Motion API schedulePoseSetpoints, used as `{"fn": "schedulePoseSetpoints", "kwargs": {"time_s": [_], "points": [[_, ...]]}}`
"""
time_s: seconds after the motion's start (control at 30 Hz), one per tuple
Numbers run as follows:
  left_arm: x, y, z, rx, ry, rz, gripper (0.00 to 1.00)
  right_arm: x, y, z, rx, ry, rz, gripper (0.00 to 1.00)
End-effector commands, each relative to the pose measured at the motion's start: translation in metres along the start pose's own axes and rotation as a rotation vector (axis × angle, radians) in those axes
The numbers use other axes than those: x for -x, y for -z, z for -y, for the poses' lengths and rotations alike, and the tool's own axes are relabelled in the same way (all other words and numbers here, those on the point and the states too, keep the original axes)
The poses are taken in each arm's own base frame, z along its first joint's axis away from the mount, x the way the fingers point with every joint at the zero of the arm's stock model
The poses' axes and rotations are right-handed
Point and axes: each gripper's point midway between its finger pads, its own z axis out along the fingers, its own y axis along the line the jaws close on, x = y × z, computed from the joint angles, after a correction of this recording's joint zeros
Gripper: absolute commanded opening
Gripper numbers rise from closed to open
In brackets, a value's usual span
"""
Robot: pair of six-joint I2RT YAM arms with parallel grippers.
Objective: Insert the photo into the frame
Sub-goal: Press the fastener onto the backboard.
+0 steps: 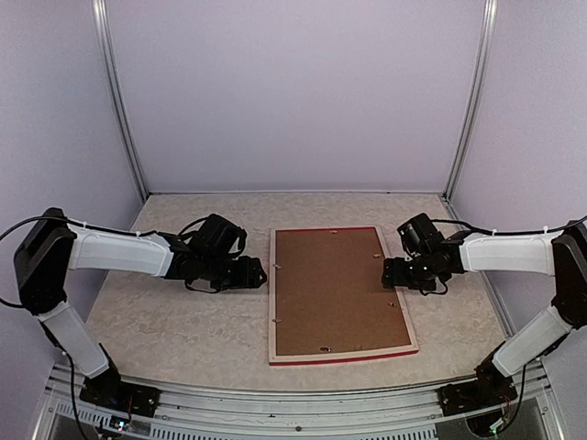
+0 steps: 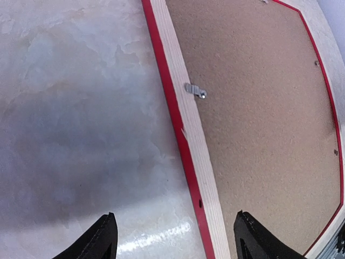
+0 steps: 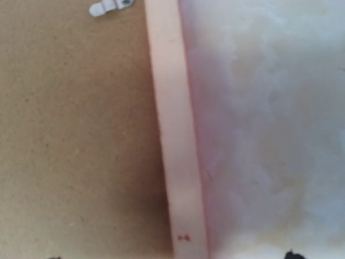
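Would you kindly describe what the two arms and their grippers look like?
The left arm and right arm have white links between black joints, with thin black cables running alongside. The left gripper and right gripper are black, with tapered fingers.

We log: left arm (image 1: 119, 252) white link, black joints | right arm (image 1: 509, 252) alike | cables (image 1: 495, 231) black, thin | fingers (image 2: 102, 240) black, tapered

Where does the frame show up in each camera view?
Top external: the frame lies flat, back up, just below the middle of the picture.
Left wrist: one rail runs diagonally from top centre to the bottom edge.
Right wrist: one pale rail runs top to bottom, mid-picture.
Shared landmark: the brown backing board inside it.
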Motion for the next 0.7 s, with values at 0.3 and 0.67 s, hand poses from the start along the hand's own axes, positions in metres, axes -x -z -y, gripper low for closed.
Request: {"fn": "schedulePoseSetpoints", "kwargs": {"time_s": [0.3,0.67], "points": [[-0.053,0.004,0.017,-0.003,-0.149,-0.142,0.77,0.013,-0.008,-0.022,0.091,0.054,0.003,0.89],[-0.078,-0.003,0.009,0.055,-0.182,-0.166,0.77,0.000,-0.010,-0.016,0.092,0.038,-0.020,0.89]]}}
